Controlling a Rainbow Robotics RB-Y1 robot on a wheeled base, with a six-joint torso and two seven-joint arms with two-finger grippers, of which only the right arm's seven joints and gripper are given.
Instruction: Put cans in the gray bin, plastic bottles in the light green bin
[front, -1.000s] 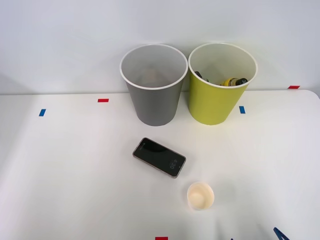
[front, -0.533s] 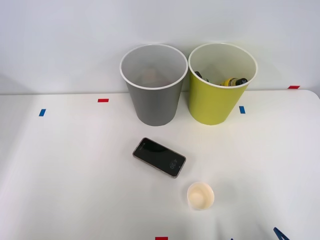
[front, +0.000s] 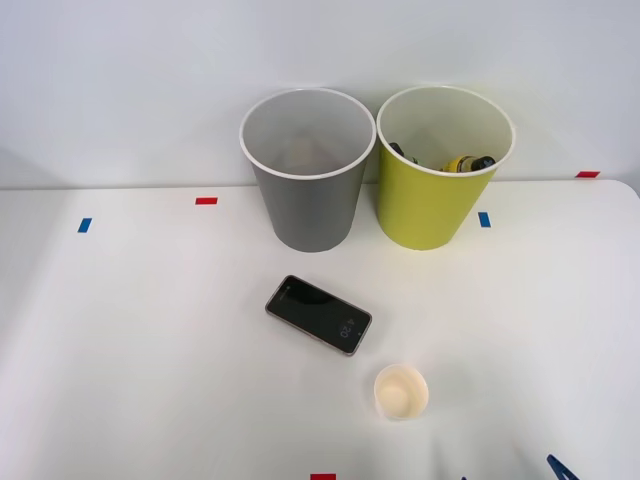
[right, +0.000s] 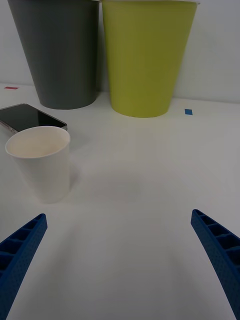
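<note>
the right gripper (right: 120, 265) sits low over the white table (front: 120, 350), fingers (right: 20, 247) wide apart and holding nothing — it points at the gray bin (front: 307, 170) and the light green bin (front: 440, 170). they stand side by side at the back. a paper cup (right: 41, 162) stands just ahead, with a phone (front: 318, 314) near it — i cannot spot the can.

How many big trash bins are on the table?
2. The gray bin stands at the back of the table, and the light green bin stands right beside it, on the robot's right.
</note>
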